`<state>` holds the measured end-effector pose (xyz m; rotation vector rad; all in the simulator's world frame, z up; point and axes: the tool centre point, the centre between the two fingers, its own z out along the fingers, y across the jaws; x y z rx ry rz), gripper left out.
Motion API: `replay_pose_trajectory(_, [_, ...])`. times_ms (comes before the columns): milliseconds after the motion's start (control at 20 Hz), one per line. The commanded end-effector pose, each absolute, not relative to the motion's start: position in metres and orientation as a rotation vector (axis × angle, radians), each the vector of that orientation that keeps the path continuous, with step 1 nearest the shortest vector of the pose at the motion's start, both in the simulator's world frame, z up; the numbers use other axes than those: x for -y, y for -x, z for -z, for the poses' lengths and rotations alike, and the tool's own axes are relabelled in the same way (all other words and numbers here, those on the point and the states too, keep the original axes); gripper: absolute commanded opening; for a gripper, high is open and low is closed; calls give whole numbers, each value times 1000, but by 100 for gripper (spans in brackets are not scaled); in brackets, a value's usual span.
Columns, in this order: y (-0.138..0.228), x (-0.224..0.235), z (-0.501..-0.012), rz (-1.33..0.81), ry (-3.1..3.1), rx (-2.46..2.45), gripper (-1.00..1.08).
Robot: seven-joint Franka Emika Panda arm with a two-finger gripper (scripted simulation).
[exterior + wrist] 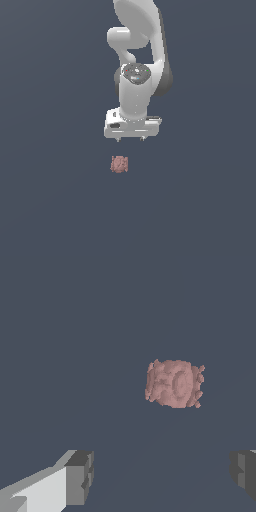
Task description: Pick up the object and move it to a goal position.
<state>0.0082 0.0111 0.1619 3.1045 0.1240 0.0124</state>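
The object (119, 164) is a small pinkish-red, bumpy lump lying on the dark grey floor, a little below and to the exterior view's left of the white arm's hand. The gripper (130, 139) hangs above it, pointing down, with only short finger stubs showing. In the wrist view the object (175, 383) lies beyond the gripper (162, 476), apart from it. The two grey fingertips (80, 476) stand far apart with nothing between them, so the gripper is open.
The white Panda arm (137, 60) rises behind the hand. The flat dark grey floor (50, 200) shows nothing else.
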Motion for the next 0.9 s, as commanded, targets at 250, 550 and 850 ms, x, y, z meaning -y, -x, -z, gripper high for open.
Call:
replay_pose_trajectory(250, [-9,-9,-160,-10,-3101,-165,100])
replay_pose_trajectory(550, [-12,-7,-157,-6,-3092,-283,100])
replay_pose_trajectory(850, [-17,-4,-150,2,-3068,-472,100])
